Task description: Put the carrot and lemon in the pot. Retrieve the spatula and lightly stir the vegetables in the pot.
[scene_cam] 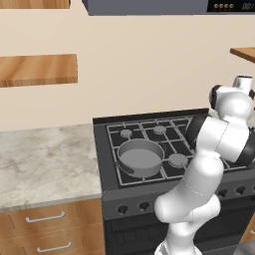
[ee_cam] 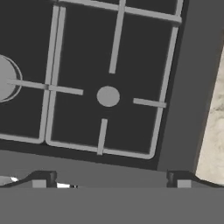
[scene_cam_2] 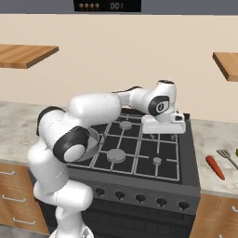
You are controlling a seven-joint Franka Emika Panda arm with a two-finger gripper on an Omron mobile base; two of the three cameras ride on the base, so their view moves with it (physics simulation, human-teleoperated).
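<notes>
End effector [scene_cam_2: 163, 135] hung wide open w/ nothing held, above stove's [scene_cam_2: 139, 153] right burners. Pot [scene_cam: 140, 157] sat on front-left grate; carrot [scene_cam_2: 215, 167] & spatula [scene_cam_2: 226, 156] lay on table [scene_cam_2: 218, 181] right of stove.

1. the pot [scene_cam: 141, 158] looks like grey matt metal, smooth inside.
2. the stove top [scene_cam_2: 139, 153] is dark and matt, with grey metal grates [ee_cam: 103, 103].
3. the counter [scene_cam: 45, 164] is pale mottled stone, smooth.
4. the shelves [scene_cam: 37, 69] and drawers [scene_cam: 50, 226] are wood.
</notes>
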